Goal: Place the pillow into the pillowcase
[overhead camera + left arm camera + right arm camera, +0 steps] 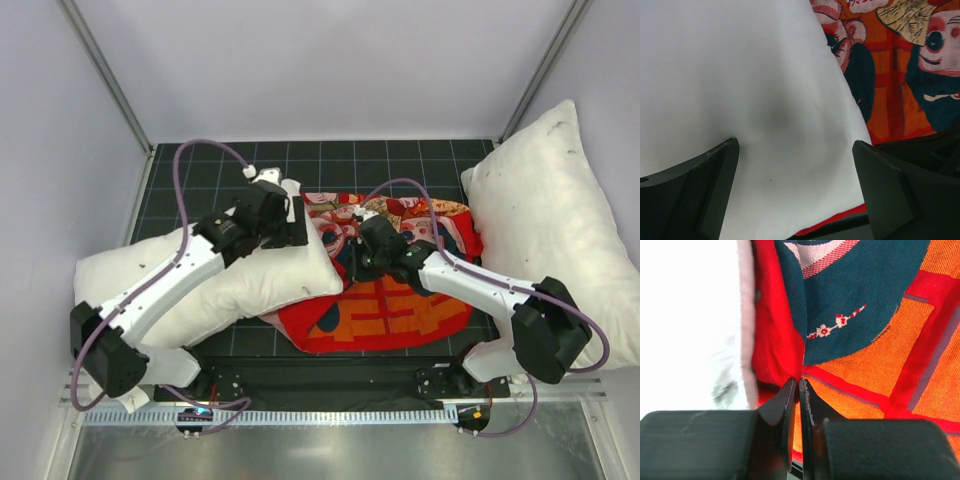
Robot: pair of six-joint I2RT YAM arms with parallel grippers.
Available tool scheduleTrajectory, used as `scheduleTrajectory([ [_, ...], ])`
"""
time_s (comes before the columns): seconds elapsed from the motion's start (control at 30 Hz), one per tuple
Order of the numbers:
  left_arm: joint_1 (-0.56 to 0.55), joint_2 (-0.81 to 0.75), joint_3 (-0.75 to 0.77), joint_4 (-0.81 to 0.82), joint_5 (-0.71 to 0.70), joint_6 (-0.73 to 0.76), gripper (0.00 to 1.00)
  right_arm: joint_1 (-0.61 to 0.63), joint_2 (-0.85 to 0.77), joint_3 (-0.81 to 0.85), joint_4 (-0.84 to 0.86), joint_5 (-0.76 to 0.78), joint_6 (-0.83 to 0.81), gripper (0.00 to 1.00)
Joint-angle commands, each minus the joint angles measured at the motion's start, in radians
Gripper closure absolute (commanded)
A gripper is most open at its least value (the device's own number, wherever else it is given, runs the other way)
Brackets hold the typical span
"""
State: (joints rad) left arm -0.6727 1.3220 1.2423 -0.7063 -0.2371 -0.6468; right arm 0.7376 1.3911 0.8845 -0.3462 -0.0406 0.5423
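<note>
The white pillow [230, 285] lies at the left, its right end against the red pillowcase [400, 300]. My left gripper [292, 222] is open over the pillow's far right corner. In the left wrist view the gripper [795, 185] has its jaws wide apart over the pillow [740, 75], with the pillowcase print [900, 75] beyond. My right gripper [352, 262] is at the pillowcase's left edge beside the pillow. In the right wrist view the gripper [799, 382] is shut on a fold of the pillowcase [865, 340], with the pillow [690, 315] to the left.
A larger white pillow with dark specks [560, 220] leans at the right side of the black gridded mat [190, 180]. White walls enclose the back and sides. A metal rail [320, 415] runs along the near edge.
</note>
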Motion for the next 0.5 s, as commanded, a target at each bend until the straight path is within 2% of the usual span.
scheduleTrajectory([
  [0.0,-0.022,0.098,0.016,0.019,-0.102,-0.016,0.0,0.0,-0.061,-0.015,0.047,0.019,0.031,0.86],
  [0.1,-0.022,0.147,-0.044,0.069,-0.058,-0.005,0.0,-0.004,-0.066,-0.021,0.059,0.016,0.039,0.86],
  [0.13,-0.022,0.154,-0.07,0.082,-0.045,-0.007,0.05,-0.007,-0.069,-0.021,0.061,0.015,0.041,0.86],
  [0.17,-0.022,0.145,-0.14,0.1,-0.062,-0.013,0.22,-0.009,-0.075,-0.015,0.062,0.007,0.044,0.87],
  [0.23,-0.022,0.108,-0.223,0.158,-0.103,-0.022,0.37,-0.012,-0.084,-0.007,0.064,-0.008,0.047,0.88],
  [0.27,-0.022,0.07,-0.294,0.171,-0.152,-0.025,0.5,-0.012,-0.101,0.005,0.064,-0.028,0.05,0.89],
  [0.3,-0.022,0.048,-0.329,0.189,-0.178,-0.027,0.57,-0.012,-0.113,0.01,0.064,-0.047,0.054,0.9],
  [0.33,-0.022,0.034,-0.352,0.191,-0.2,-0.034,0.61,-0.012,-0.122,0.014,0.067,-0.064,0.057,0.91],
  [0.47,-0.022,0.003,-0.415,0.189,-0.335,-0.036,0.67,-0.006,-0.185,0.036,0.113,-0.236,0.09,0.95],
])
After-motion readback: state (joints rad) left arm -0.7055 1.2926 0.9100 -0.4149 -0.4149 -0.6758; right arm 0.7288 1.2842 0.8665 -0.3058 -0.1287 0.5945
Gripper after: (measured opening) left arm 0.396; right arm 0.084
